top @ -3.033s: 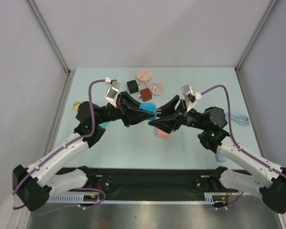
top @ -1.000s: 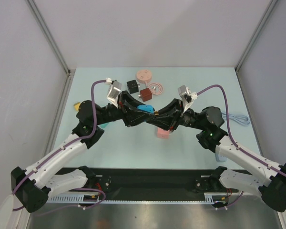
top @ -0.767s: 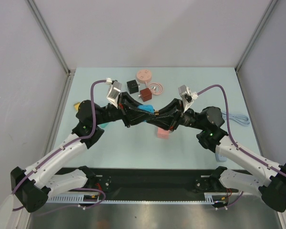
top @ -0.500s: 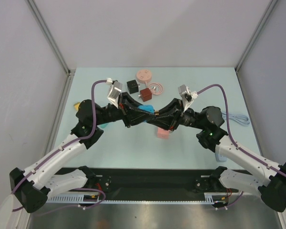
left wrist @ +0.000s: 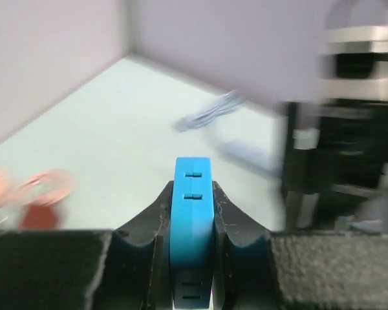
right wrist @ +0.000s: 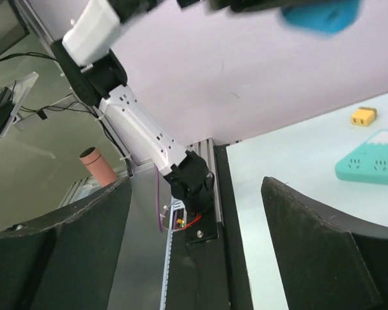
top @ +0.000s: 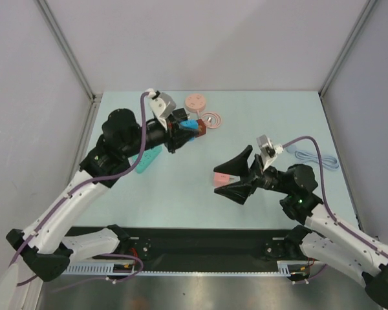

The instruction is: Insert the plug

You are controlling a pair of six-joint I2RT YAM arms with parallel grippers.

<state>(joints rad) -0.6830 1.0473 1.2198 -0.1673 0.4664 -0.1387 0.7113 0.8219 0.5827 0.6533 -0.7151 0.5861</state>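
My left gripper (top: 183,131) is shut on a blue plug (top: 192,124) and holds it raised over the back left of the table. In the left wrist view the blue plug (left wrist: 193,219) stands clamped between both fingers of the left gripper (left wrist: 193,213). My right gripper (top: 231,177) is wide open and empty, right of centre. A pink block (top: 224,179) on the table shows between its fingers from above. The right wrist view shows the open right gripper (right wrist: 194,245) with nothing in it, and the blue plug (right wrist: 320,16) blurred at the top.
A teal mountain-shaped piece (top: 149,159) lies left of centre and also shows in the right wrist view (right wrist: 375,158), near a yellow connector (right wrist: 363,116). A pink disc (top: 195,101), a coiled pink cable (top: 212,119) and a brown cube (top: 201,127) sit at the back. A lavender cable (top: 317,158) lies right.
The grippers were together at the table's centre around the blue plug. Now the left arm has drawn back and left with the plug, and the right gripper has opened and pulled back to the near right.
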